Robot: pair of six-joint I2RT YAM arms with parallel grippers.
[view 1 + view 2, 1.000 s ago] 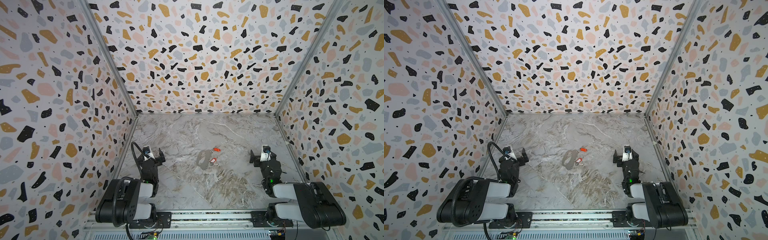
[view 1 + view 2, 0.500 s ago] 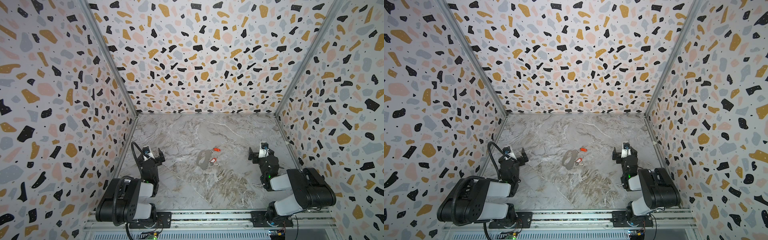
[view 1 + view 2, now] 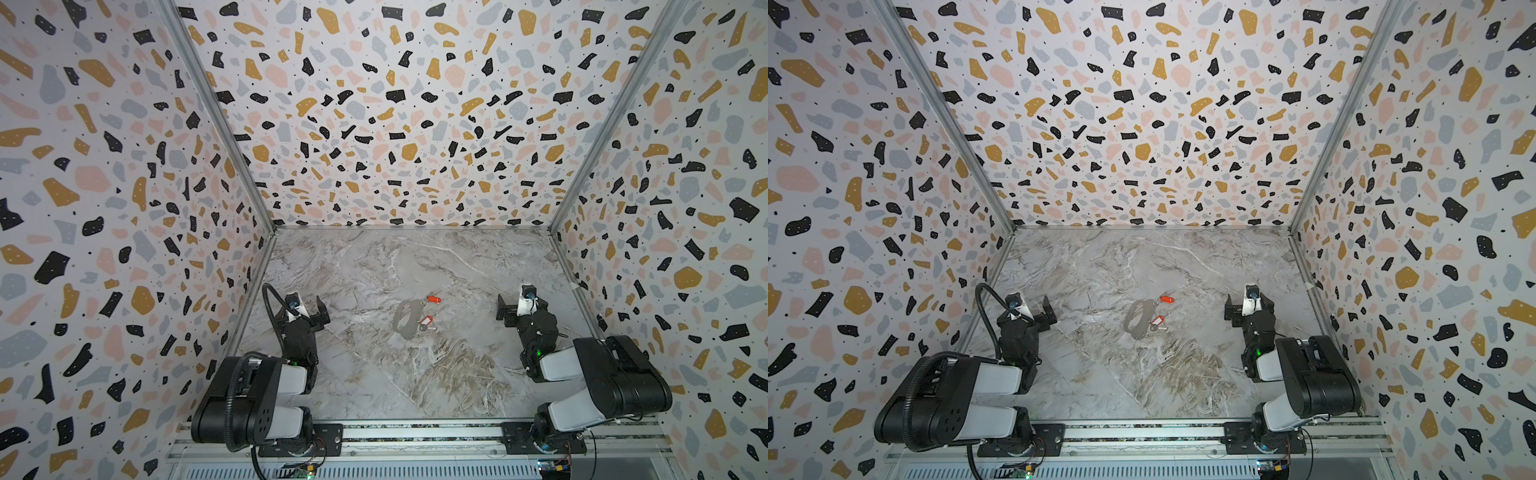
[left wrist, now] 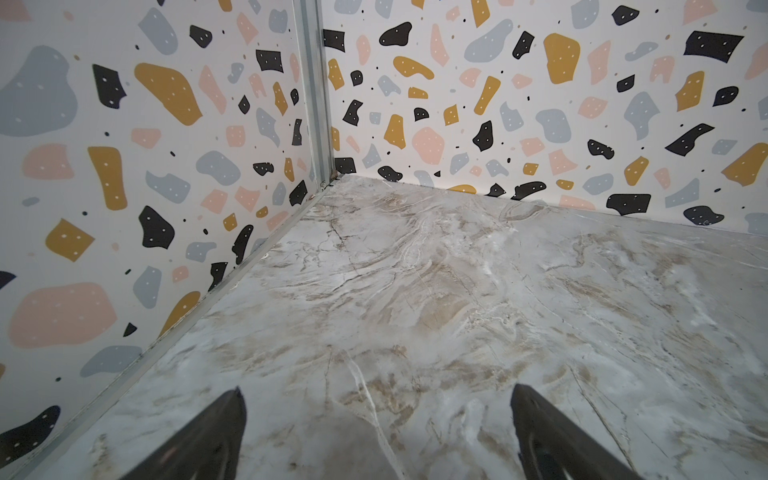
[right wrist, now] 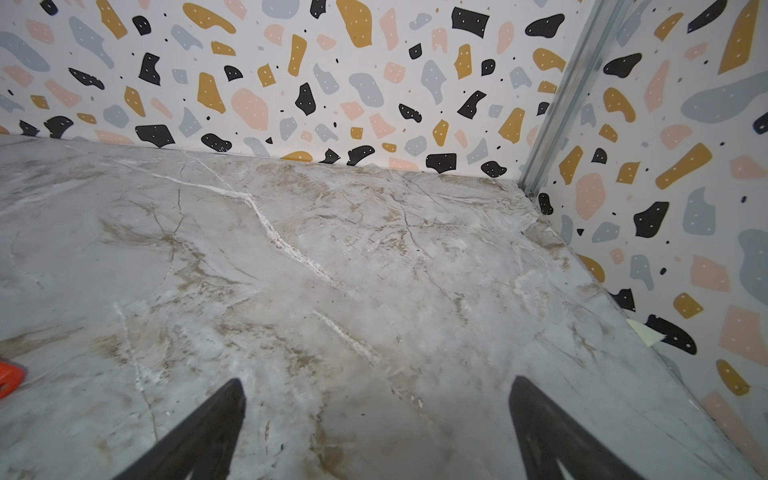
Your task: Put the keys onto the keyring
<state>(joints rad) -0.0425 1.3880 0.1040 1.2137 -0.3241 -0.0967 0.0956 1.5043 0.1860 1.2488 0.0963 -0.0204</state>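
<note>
The keyring [image 3: 409, 318] [image 3: 1138, 318], a flat dull-grey metal loop, lies mid-table in both top views. The keys lie at its right side. One has its red-orange tag [image 3: 433, 299] [image 3: 1167, 299] by the far end. The other's tag [image 3: 426, 321] [image 3: 1156, 321] lies over the loop's near right edge. My left gripper [image 3: 307, 309] [image 3: 1030, 311] [image 4: 376, 392] hovers open and empty near the left wall. Well to the right of the keys, my right gripper [image 3: 521, 309] [image 3: 1249, 309] [image 5: 376, 382] is open and empty. A red tag [image 5: 8, 376] shows at the right wrist view's edge.
Terrazzo-patterned walls [image 3: 415, 124] close the marbled table [image 3: 395, 374] on three sides. A metal rail [image 3: 415, 432] carrying both arm bases runs along the front. A small pale slip [image 5: 640, 330] sticks out at the foot of the right wall.
The right arm has raised its elbow and its gripper has shifted slightly forward and toward the middle. The left arm, keys and keyring have not moved.
</note>
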